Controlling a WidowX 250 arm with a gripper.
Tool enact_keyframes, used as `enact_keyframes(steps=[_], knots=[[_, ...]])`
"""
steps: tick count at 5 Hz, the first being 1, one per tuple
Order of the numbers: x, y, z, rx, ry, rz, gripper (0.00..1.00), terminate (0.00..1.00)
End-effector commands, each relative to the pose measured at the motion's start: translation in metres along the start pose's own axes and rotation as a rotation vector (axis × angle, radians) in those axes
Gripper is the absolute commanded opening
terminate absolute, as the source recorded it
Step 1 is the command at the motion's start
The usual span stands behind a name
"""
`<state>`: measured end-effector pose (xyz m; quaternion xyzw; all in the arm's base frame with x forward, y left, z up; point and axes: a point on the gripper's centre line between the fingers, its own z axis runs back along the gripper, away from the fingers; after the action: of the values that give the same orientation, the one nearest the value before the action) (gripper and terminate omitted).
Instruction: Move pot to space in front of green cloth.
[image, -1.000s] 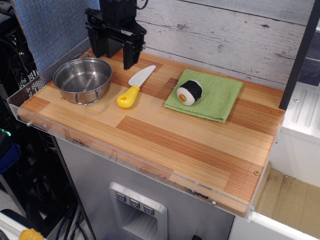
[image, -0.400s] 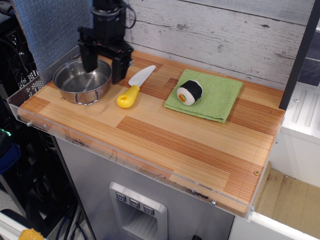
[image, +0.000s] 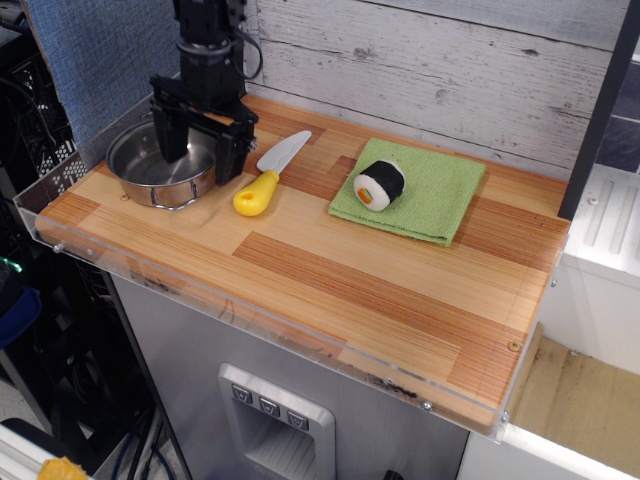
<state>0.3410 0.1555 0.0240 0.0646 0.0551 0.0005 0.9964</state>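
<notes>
Fingers spread wide — gripper (image: 200, 145) straddles the pot's (image: 160, 170) right rim, gripping nothing. Green cloth (image: 425, 195) lies well right — sushi roll (image: 379, 185) on it.

A: ok so what's on the counter, count-wise?

B: one steel pot (image: 160, 165), one green cloth (image: 425, 195), one sushi roll toy (image: 379, 185), one yellow-handled toy knife (image: 268, 173).

A: robot bits?

B: just one gripper (image: 200, 140). Five items total, one each.
</notes>
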Motion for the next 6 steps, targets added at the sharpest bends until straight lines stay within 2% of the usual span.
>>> enact_keyframes(steps=[1, 2, 3, 5, 6], knots=[[0.006, 0.006, 0.007, 0.014, -0.020, 0.017, 0.00, 0.00], [0.006, 0.003, 0.012, 0.023, -0.021, 0.014, 0.00, 0.00], [0.001, 0.001, 0.025, 0.032, -0.049, 0.024, 0.00, 0.00], [-0.017, 0.008, 0.049, 0.061, -0.070, 0.101, 0.00, 0.00], [-0.031, -0.013, 0.087, 0.120, -0.117, 0.128, 0.00, 0.00]])
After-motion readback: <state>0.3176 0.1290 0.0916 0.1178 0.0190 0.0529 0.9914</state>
